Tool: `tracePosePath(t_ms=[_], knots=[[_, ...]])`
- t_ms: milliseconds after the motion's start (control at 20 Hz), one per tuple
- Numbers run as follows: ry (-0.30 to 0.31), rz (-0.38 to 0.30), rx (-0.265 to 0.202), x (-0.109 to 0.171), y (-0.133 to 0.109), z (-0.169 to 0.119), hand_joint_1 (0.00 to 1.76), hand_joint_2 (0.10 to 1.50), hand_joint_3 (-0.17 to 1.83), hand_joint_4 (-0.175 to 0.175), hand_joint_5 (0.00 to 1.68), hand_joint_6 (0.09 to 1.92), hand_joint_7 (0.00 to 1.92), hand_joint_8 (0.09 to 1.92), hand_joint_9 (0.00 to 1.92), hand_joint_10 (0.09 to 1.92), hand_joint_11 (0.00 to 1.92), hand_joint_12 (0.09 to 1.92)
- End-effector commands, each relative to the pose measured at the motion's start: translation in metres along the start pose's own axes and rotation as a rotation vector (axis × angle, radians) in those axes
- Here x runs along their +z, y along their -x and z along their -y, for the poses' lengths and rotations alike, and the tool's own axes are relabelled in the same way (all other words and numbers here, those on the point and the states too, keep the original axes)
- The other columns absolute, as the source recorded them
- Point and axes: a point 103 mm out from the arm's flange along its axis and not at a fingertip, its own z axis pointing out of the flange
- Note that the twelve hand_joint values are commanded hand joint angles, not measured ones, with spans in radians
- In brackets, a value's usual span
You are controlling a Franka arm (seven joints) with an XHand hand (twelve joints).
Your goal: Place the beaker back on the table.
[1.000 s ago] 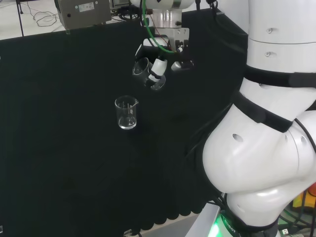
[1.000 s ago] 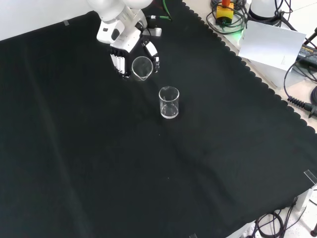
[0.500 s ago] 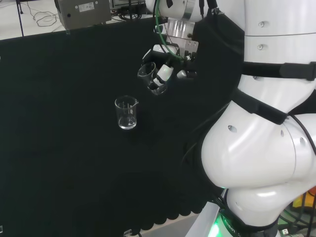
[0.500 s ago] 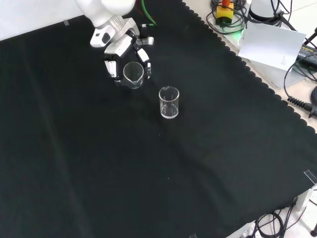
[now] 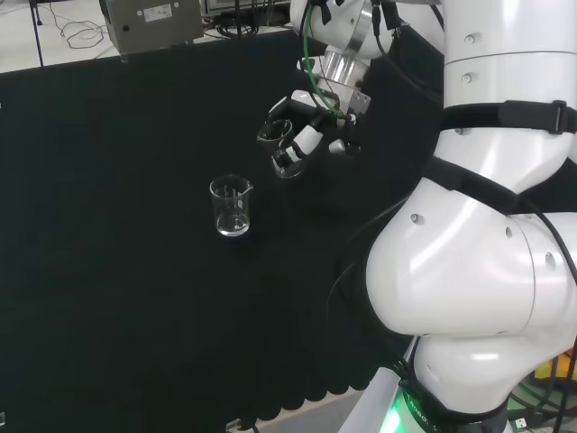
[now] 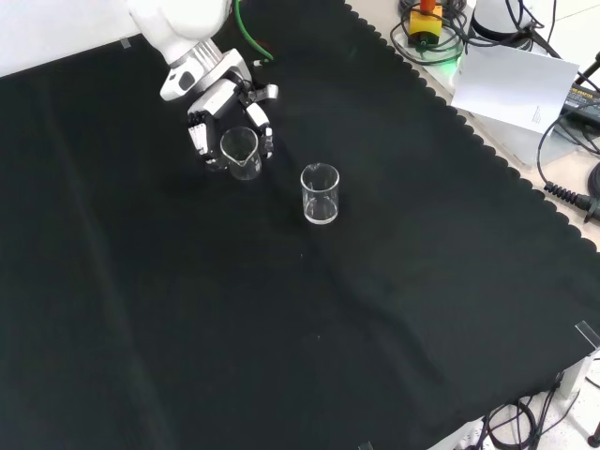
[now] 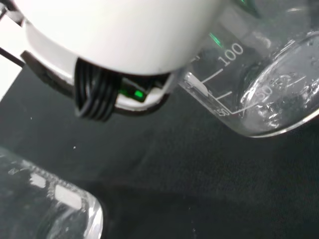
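Observation:
A small clear glass beaker point(image 5: 276, 133) point(image 6: 240, 152) is held in the air above the black cloth point(image 6: 309, 309), tilted, with the hand point(image 5: 302, 140) point(image 6: 208, 133) curled round it. In the wrist view the held beaker point(image 7: 259, 94) looms close, its printed scale showing, with the white hand point(image 7: 119, 40) beside it. A second clear beaker point(image 5: 231, 207) point(image 6: 320, 193) stands upright on the cloth, apart from the hand; in the front view it is to the right of and a little nearer than the held one. Part of that glass point(image 7: 50, 204) shows in the wrist view.
The arm's big white links point(image 5: 478, 244) fill the head view's right side. Cables, a white sheet point(image 6: 516, 84) and a yellow-red device point(image 6: 427, 19) lie off the cloth's scalloped edge at the front view's upper right. A grey box point(image 5: 149, 23) sits beyond the cloth's far edge.
The hand has carried the beaker leftward and slightly lower in the front view, rightward in the head view. The standing beaker has not moved.

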Motion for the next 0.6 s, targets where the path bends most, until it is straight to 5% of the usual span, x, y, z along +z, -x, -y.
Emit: tracePosePath(t_ms=[50,600], knots=[[0.062,-0.089,-0.019,0.002,0.013,-0.007,1.45,0.44,0.95,-0.175,1.24,0.82,1.33,0.77,1.67,0.10,1.17,0.71],[0.073,-0.067,0.016,0.014,0.032,-0.007,1.45,0.45,0.94,-0.175,1.22,0.87,1.32,0.80,1.66,0.09,1.16,0.72]])
